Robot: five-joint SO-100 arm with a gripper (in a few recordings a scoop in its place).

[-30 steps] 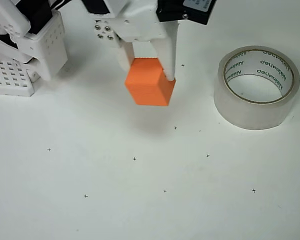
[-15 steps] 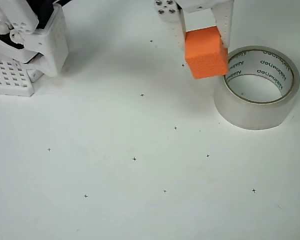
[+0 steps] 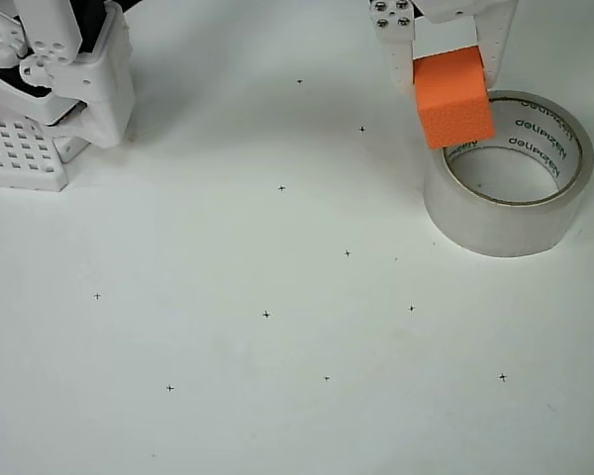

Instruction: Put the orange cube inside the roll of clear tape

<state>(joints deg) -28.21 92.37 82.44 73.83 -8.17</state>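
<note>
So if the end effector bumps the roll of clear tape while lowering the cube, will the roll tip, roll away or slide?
The roll of clear tape lies flat on its side with the core opening up, so it probably will not roll or tip. It looks wide and low, thus stable. On the smooth white table it may slide a little if the orange cube in the end effector catches its rim.

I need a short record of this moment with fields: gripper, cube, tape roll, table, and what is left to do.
gripper: gripper at the top edge of the overhead view, shut on the orange cube
cube: orange cube held above the table, overlapping the roll's upper left rim
tape roll: roll of clear tape lying flat, core open upward, nothing inside
table: white table with small black cross marks
left to do: cube not yet inside the roll
</note>
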